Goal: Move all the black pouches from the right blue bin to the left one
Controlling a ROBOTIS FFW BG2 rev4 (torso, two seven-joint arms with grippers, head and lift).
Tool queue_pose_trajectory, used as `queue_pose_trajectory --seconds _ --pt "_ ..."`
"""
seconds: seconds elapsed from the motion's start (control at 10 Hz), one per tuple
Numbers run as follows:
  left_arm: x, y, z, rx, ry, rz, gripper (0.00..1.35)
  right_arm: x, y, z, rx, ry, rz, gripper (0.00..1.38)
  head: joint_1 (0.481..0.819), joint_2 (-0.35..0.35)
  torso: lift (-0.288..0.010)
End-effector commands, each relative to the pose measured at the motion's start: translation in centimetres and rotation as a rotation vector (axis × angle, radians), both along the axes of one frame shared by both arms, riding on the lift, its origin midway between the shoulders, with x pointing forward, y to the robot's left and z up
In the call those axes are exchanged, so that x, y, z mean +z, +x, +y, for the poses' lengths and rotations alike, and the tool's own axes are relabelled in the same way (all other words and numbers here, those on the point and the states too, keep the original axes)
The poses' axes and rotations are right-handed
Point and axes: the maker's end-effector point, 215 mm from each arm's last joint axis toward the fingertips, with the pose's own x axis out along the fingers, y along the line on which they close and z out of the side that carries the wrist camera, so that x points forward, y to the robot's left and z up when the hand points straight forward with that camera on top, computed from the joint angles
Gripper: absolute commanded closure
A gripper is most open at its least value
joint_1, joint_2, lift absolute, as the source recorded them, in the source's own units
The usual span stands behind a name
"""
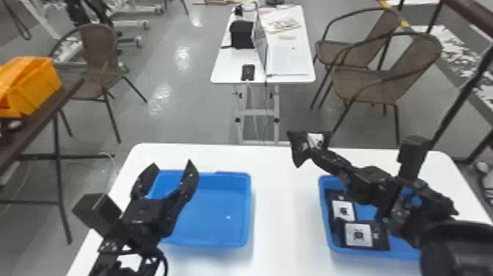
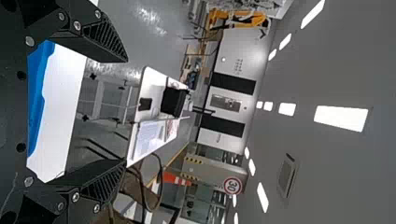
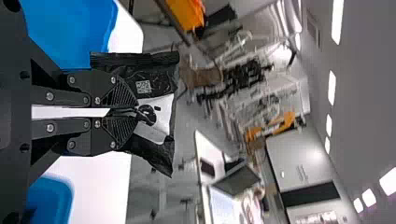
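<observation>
Right gripper clamps a black pouch in its jaws (near its middle, perhaps); left gripper, jaws open.

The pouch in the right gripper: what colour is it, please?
The pouch is black with a white patch, clearest in the right wrist view.

Black pouch aloft; two white-labelled pouches in right bin.

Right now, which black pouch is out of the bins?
The raised pouch, pinched in the right tool; the other pouches in view lie inside the right bin.
</observation>
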Motion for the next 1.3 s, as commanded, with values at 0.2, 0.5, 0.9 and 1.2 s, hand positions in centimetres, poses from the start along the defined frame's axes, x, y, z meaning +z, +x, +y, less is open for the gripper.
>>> queue_pose_trajectory --seconds 0.2,0.5,0.9,1.2 --pt "0.7 2.7 -4.0 -0.175 -0.119 0.058 0.28 3.6 1.6 11.5 0.3 0.074 -0.033 1.07 0.695 0.166 0.01" --pt "0.4 3.5 -6.9 -0.284 -0.173 0.115 0.28 3.1 -0.1 17.3 0.457 0.116 -0.008 1.07 0.695 0.214 0.01" --pt "0.5 3.9 -7.5 -0.302 -0.165 0.124 0.43 3.4 -1.7 20.2 0.534 0.151 0.008 1.07 0.695 0.254 0.01" --pt "0.3 3.8 -7.0 -0.26 -0.143 0.12 1.22 2.7 -1.8 20.1 0.53 0.167 0.031 1.07 0.695 0.26 0.01"
